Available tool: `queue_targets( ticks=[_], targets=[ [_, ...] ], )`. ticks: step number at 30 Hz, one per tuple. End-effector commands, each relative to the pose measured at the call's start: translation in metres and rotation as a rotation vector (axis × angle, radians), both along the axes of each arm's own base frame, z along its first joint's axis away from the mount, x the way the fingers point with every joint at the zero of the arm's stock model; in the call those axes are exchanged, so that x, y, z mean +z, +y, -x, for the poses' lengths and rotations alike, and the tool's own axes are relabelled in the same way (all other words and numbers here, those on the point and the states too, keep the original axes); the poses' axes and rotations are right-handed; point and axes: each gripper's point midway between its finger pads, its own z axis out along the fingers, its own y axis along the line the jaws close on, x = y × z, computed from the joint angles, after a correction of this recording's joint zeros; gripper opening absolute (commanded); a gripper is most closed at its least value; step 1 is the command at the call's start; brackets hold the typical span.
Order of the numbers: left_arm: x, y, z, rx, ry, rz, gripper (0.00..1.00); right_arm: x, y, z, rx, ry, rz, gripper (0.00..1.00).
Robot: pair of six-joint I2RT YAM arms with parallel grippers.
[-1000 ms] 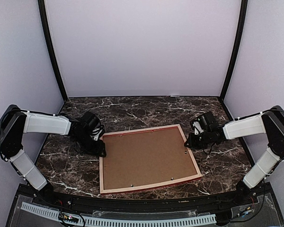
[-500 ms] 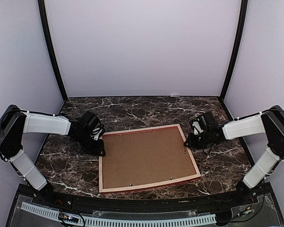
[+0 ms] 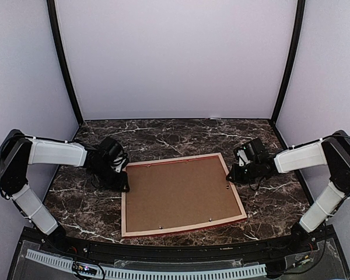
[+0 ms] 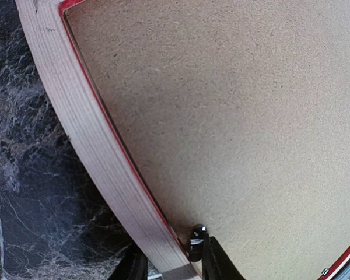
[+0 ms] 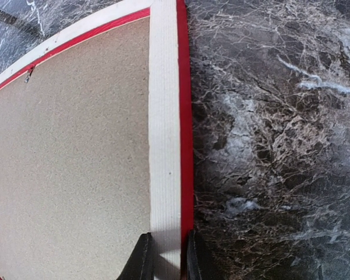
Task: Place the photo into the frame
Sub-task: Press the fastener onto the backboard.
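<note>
The left gripper (image 4: pixel 170 267) pinches the left rail of the thin-railed rectangular frame (image 4: pixel 87 137), which lies red face down and pale wood back up on the dark marble table (image 3: pixel 163 137). A plain brown backing board (image 3: pixel 181 195) fills it, and the photo is hidden, presumably beneath. The right gripper (image 5: pixel 166 256) pinches the right rail. In the last second the frame has crept slightly leftward, which is likely only a final adjustment.

Both arms stretch low and inward, the left pincer (image 3: pixel 123 185) and right pincer (image 3: pixel 231 177) each clamped narrow.
</note>
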Motion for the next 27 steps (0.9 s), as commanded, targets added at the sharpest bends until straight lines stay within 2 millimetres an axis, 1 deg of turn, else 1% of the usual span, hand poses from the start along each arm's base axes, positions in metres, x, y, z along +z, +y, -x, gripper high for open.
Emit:
queue_targets(
  ticks=[1, 2, 3, 4, 5, 7, 9, 12, 14, 16, 20, 27],
  targets=[
    [0.007, -0.006, -0.002, -0.037, -0.032, 0.043, 0.18, -0.062, -0.027, 0.073, 0.000, 0.310, 0.115, 0.00],
    [0.007, -0.006, -0.002, -0.037, -0.030, 0.043, 0.22, -0.062, -0.027, 0.074, 0.001, 0.311, 0.114, 0.00],
    [0.007, -0.006, -0.002, -0.036, -0.030, 0.041, 0.31, -0.063, -0.027, 0.074, 0.001, 0.311, 0.114, 0.00],
    [0.008, -0.006, -0.003, -0.035, -0.030, 0.038, 0.36, -0.063, -0.026, 0.073, 0.002, 0.312, 0.113, 0.00],
    [0.008, -0.005, -0.004, -0.032, -0.033, 0.033, 0.45, -0.063, -0.026, 0.073, 0.003, 0.311, 0.111, 0.00],
    [0.010, -0.004, -0.005, -0.030, -0.036, 0.024, 0.56, -0.064, -0.025, 0.073, 0.005, 0.312, 0.110, 0.00],
    [0.010, -0.003, -0.006, -0.029, -0.033, 0.011, 0.59, -0.064, -0.025, 0.072, 0.006, 0.311, 0.107, 0.00],
    [0.007, -0.001, -0.006, -0.033, -0.027, -0.005, 0.59, -0.065, -0.025, 0.073, 0.007, 0.313, 0.105, 0.00],
    [0.005, 0.002, -0.004, -0.034, -0.018, -0.025, 0.57, -0.065, -0.024, 0.073, 0.008, 0.312, 0.103, 0.00],
    [0.003, 0.005, -0.004, -0.035, -0.016, -0.042, 0.54, -0.066, -0.025, 0.074, 0.009, 0.313, 0.104, 0.00],
    [0.004, 0.008, -0.003, -0.043, -0.011, -0.062, 0.44, -0.067, -0.025, 0.074, 0.012, 0.314, 0.104, 0.00],
    [-0.003, 0.013, 0.002, -0.067, -0.001, -0.090, 0.34, -0.068, -0.024, 0.074, 0.012, 0.317, 0.103, 0.00]
  ],
)
